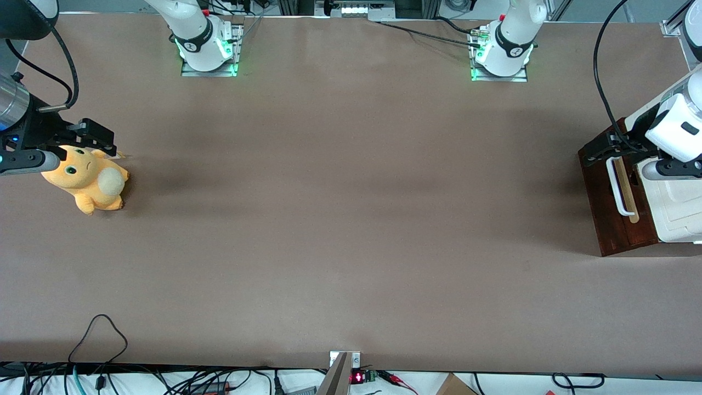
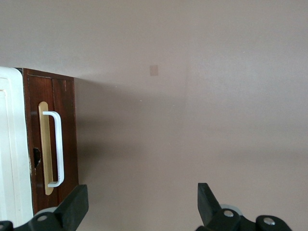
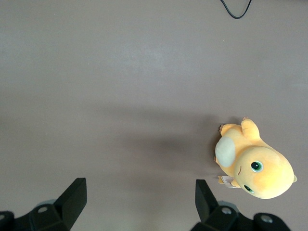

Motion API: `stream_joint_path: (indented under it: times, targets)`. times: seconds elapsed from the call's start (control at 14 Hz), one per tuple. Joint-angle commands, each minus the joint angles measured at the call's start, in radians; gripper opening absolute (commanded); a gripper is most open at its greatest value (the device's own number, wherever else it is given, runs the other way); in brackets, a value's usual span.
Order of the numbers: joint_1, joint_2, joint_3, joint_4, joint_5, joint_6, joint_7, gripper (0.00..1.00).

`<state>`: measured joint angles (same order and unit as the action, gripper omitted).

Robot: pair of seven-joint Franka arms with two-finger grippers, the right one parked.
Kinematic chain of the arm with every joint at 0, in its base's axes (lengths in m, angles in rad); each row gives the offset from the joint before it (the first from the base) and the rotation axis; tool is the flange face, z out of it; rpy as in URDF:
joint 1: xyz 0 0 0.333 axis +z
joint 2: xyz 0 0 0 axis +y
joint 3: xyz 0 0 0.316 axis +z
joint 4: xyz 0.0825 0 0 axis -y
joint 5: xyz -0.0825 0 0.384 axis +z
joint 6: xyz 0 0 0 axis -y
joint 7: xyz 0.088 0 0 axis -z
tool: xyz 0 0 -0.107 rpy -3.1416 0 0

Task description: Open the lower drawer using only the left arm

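Parked arm's end of the table (image 1: 340,219): an orange plush toy (image 1: 88,178) lies on the brown surface, well apart from everything the left arm (image 1: 677,123) is doing. The middle of the table is bare surface only. Working arm's end: the cabinet (image 1: 683,211) with a cream-white top sits on the table, and the lower drawer (image 1: 617,219), with its dark reddish-brown front, faces the table centre. The drawer front reads flush with the cabinet in the wrist view, no pale interior showing, so not yet pulled out. The white bar handle (image 2: 57,149) runs along the front over the tan wood strip (image 2: 42,144). The gripper (image 2: 142,207) hangs above the drawer's front edge, spread wide, holding nothing. In the wrist view one fingertip (image 2: 77,204) sits over the end of the drawer front just past the handle's end, not touching the handle; the other fingertip (image 2: 207,202) is over bare table, well clear of the drawer. In the front view the black gripper (image 1: 603,149) sits over the drawer corner farther from the front camera, near the handle's end.
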<state>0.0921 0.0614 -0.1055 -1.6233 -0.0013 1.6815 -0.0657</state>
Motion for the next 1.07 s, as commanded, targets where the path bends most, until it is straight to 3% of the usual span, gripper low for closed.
stream_joint_path:
  times: [0.0, 1.0]
  targets:
    - [0.003, -0.005, 0.0, 0.022, -0.022, -0.046, 0.023, 1.0]
    - [0.005, 0.003, -0.007, 0.033, -0.019, -0.155, 0.047, 1.0]
